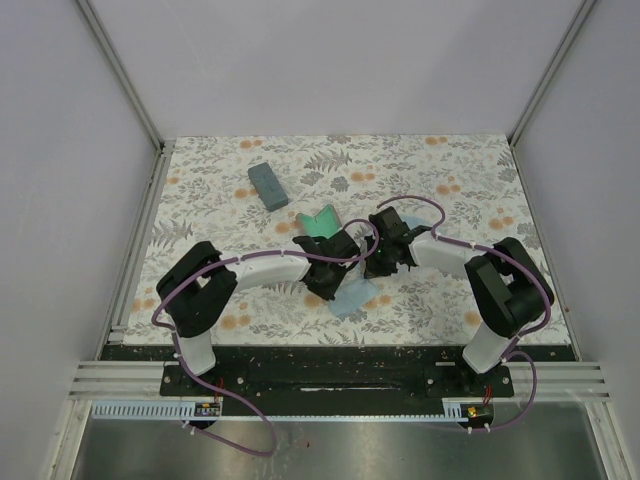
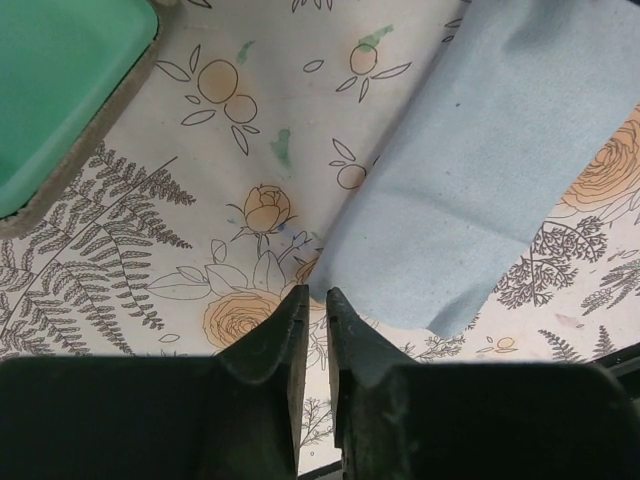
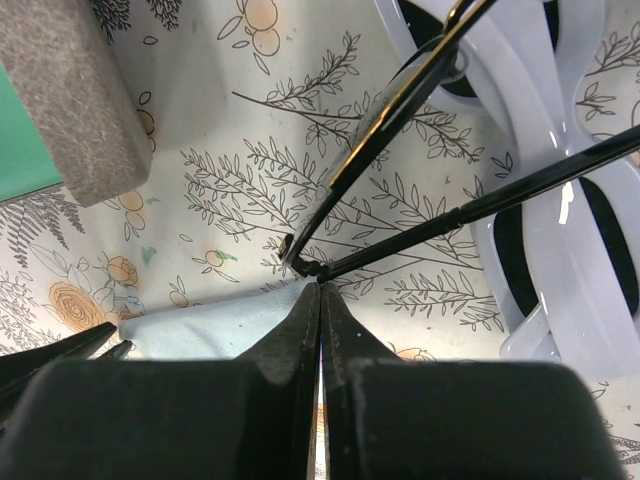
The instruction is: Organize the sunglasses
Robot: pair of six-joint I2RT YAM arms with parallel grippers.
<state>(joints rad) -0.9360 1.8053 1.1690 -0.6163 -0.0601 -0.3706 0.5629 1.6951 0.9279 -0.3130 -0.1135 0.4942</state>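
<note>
Here, slim glossy black sunglasses.

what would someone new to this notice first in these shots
Probably the right hand, in the middle of the floral table, shut right at the slim black hinge corner of the sunglasses. Next, the open green-lined case just behind it and the light blue cloth lying flat beside the left hand. A slate-blue case sits alone farther back left.
</note>
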